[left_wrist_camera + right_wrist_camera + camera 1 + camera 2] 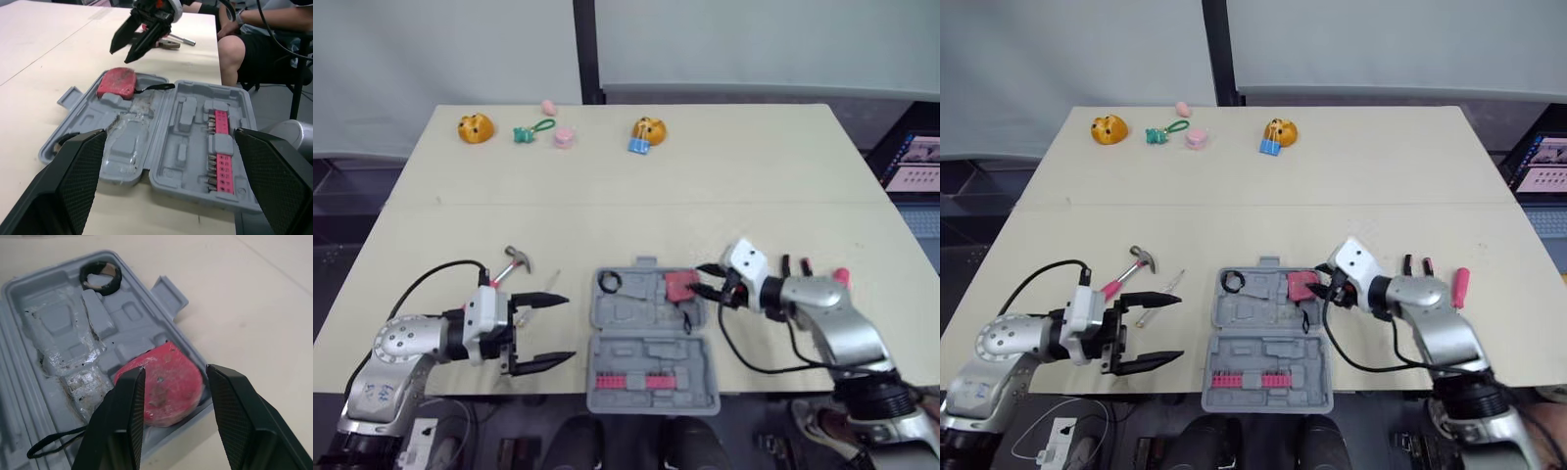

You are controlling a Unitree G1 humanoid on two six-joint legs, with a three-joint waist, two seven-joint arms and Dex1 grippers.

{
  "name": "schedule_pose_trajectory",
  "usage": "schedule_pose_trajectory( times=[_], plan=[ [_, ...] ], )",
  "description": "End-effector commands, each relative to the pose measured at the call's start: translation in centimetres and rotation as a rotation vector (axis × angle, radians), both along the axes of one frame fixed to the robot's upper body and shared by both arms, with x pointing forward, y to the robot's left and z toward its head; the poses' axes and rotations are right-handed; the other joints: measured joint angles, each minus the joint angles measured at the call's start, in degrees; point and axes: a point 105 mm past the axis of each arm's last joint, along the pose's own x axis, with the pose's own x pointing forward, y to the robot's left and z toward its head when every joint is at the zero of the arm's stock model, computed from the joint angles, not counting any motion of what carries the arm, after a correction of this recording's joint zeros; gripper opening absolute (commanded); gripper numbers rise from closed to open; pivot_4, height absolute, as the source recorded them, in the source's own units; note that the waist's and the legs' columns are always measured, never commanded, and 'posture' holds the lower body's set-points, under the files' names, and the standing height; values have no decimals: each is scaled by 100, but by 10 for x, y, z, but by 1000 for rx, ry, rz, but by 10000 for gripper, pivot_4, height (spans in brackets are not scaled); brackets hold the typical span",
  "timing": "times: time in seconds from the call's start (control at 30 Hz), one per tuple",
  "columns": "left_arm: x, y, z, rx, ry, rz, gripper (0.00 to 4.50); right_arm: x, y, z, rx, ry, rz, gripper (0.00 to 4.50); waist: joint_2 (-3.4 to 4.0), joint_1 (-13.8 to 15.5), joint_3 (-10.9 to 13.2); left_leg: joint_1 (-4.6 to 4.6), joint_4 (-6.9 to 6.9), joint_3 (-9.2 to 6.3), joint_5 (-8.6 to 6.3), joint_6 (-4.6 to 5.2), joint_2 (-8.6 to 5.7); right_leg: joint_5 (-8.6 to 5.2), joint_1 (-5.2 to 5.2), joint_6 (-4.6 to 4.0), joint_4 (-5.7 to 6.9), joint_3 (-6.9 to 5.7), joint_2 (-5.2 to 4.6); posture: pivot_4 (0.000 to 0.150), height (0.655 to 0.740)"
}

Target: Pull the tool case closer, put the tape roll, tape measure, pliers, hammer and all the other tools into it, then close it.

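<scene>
Grey tool case (646, 345) is lying open at the table's (724, 186) near edge; left gripper (569, 328) is hanging beside it, fingers wide apart; right gripper (701, 279), fingers parted, is hovering over the red tape measure (678, 286) sitting in the case's far right corner.

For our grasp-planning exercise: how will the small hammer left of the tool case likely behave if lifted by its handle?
The hammer is probably stiff: its shaft looks straight and solid. The metal head at one end likely makes it tip head-down. The crosswise head should keep it from rolling.
</scene>
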Motion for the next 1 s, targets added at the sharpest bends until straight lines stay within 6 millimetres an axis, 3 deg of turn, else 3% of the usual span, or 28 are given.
schedule_pose_trajectory(
  times=[0.03, 0.6, 1.0],
  plan=[
    [0, -5, 1, -9, -22, -22, 45000, -12, 7, 4, -39, 24, 132, 21191, 0, 0, 0, 0, -1, 1, 0, 0, 0, 0, 0, 0, 0, 0, 0, 1500, 6677],
    [-8, -9, -1, -16, -22, -6, 45000, 20, 6, -17, -122, 112, 18, 21191, -1, 5, 0, -1, 6, 0, 1, 1, -1, 0, 2, 0, 0, -1, -3, 1500, 6677],
    [-8, -9, -2, -22, -22, -2, 45000, 24, 1, -20, -161, 112, -3, 21191, -1, 3, 0, -1, 5, 0, 1, 1, -1, 0, 1, 0, 1, -2, -3, 1500, 6677]
  ],
)
